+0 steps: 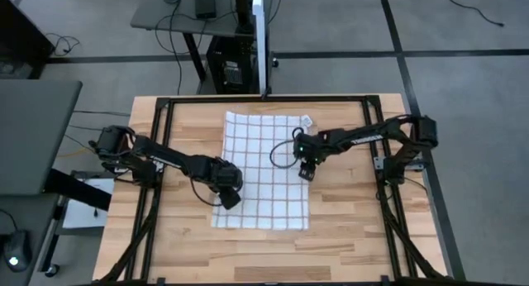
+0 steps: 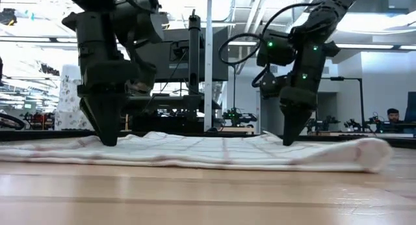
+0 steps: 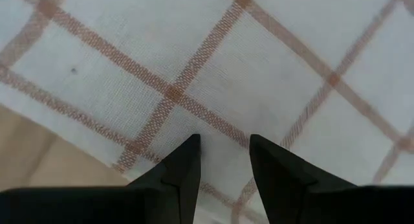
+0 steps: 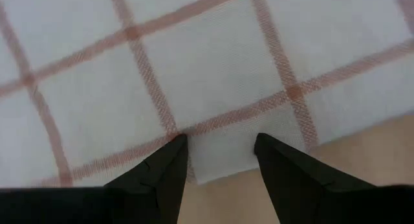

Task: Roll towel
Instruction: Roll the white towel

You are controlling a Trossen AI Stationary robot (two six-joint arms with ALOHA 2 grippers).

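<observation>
Lying flat on the wooden table [image 1: 347,228], the towel [image 1: 260,154] has both grippers pressing down at its side edges: left gripper [image 1: 229,200] and right gripper [image 1: 307,172], each with fingers slightly parted, tips on cloth, gripping nothing.

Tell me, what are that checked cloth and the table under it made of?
The towel looks like thin woven cloth, probably cotton: the left wrist view shows a matte white weave crossed by reddish-brown threads, and it lies limp with soft folds. The table appears to be wood, pale planks with visible grain and a smooth, slightly glossy finish; its frame looks like black metal, though that is less certain.
</observation>
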